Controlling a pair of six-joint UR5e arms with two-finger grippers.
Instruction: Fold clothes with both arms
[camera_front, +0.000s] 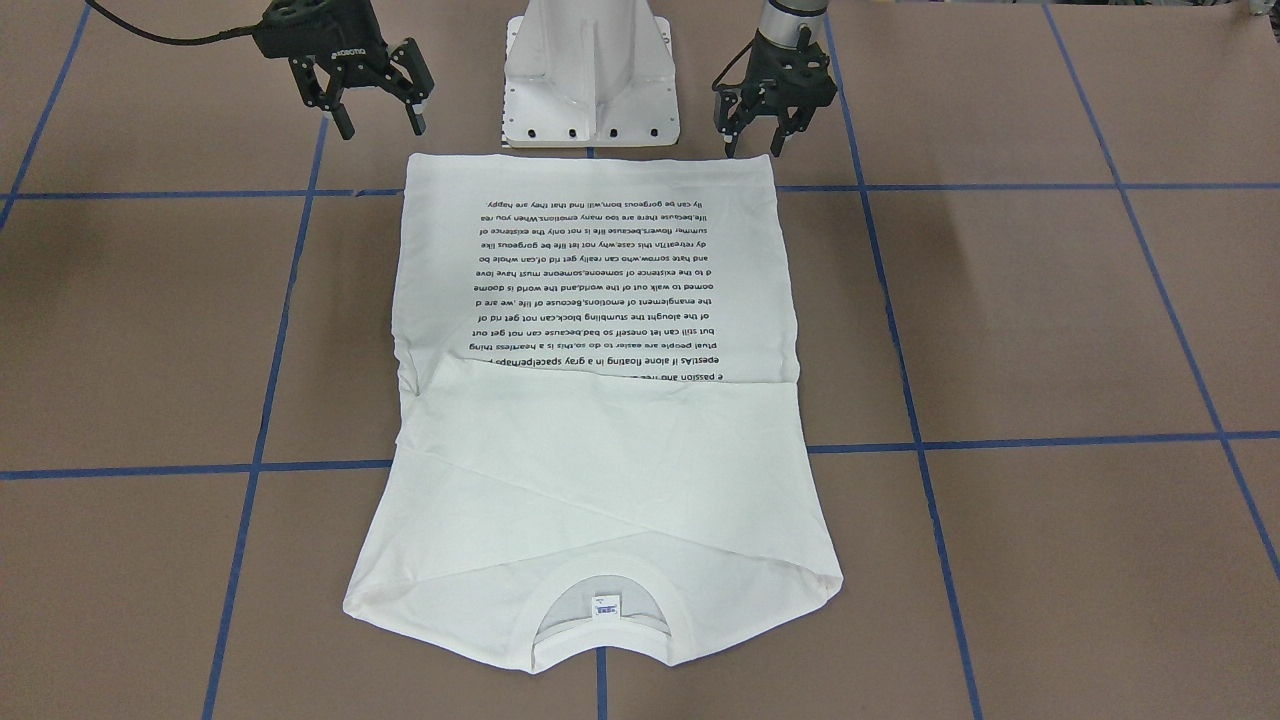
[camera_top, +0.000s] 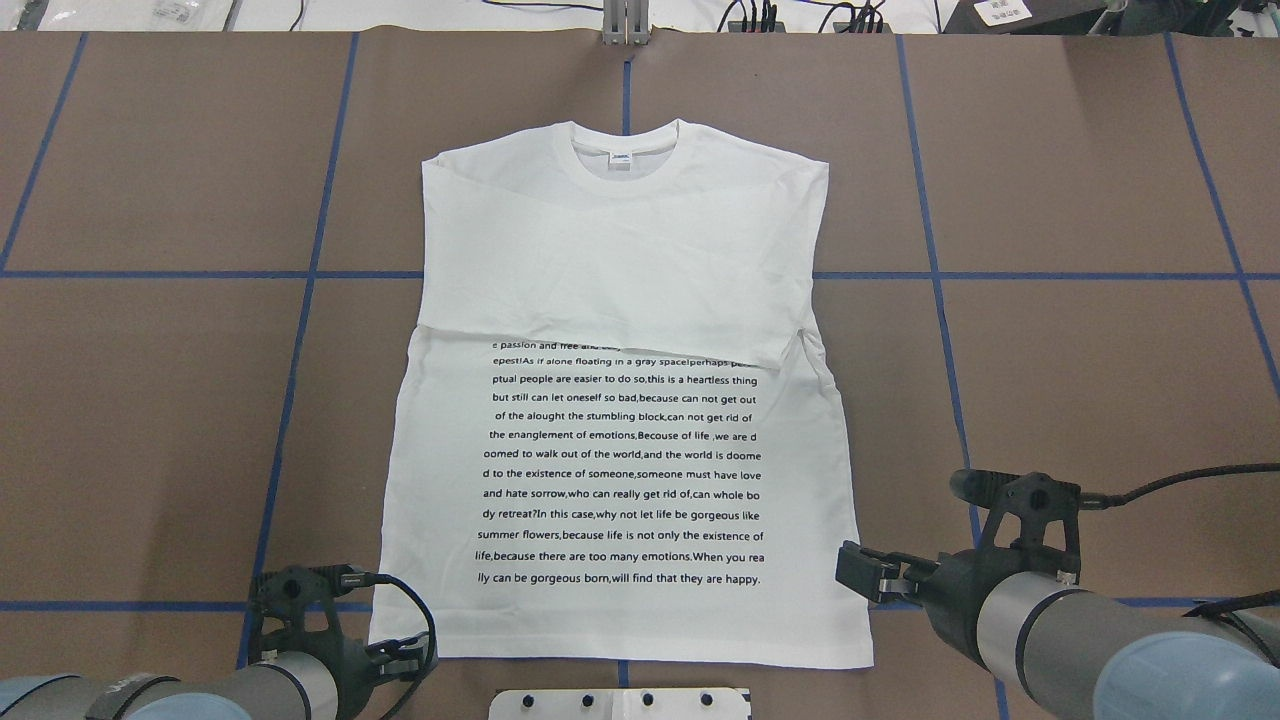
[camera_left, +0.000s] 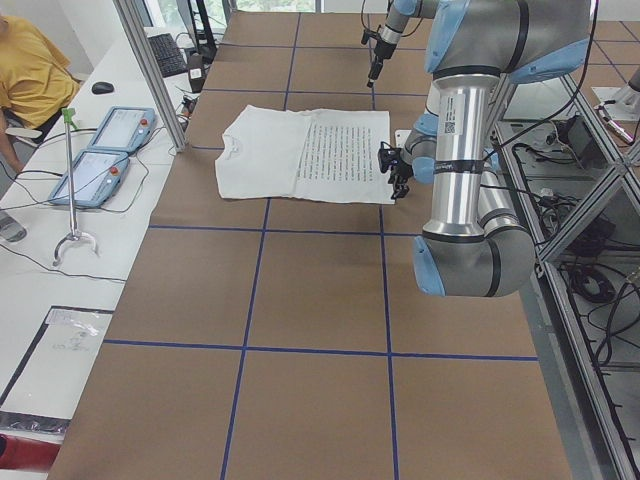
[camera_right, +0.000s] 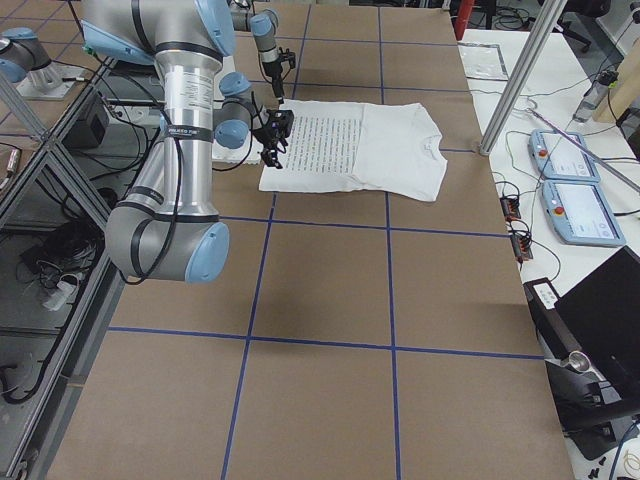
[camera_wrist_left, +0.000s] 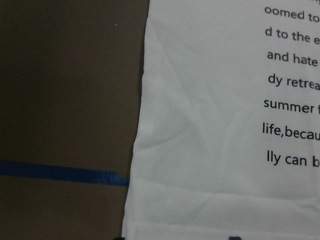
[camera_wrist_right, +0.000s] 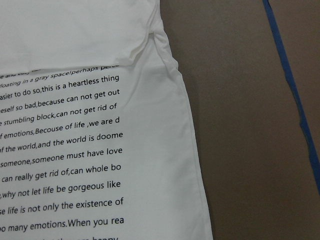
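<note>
Item 1. Pedestal (camera_front: 590, 70), one: white metal, bolted base plate, at the robot's edge of the counter (camera_top: 1080, 380).

Item 2. Arms, two: silver-grey tubes with light-blue joint caps. The left arm (camera_top: 150, 695) and right arm (camera_top: 1080, 620) each carry a black two-finger hand.
- Left hand (camera_front: 755, 148): fingers apart, holding nothing, just beside the hem's left corner.
- Right hand (camera_front: 381, 127): fingers apart, holding nothing, near the hem's right corner.

Item 3. T-shirt (camera_top: 620, 250), one: white cotton, lying flat at the counter's middle, hem toward the robot.
- Block of black printed text (camera_top: 620, 460) in rows across the lower body.
- Sleeves folded inward over the chest (camera_top: 600, 290); the fold's edge covers the top row of print.
- Ribbed round collar (camera_top: 625, 135) at the far end, with one small tag (camera_top: 621, 158) inside.

Item 4. Counter surface: matt brown, divided into a grid by blue tape lines (camera_top: 150, 272).
</note>
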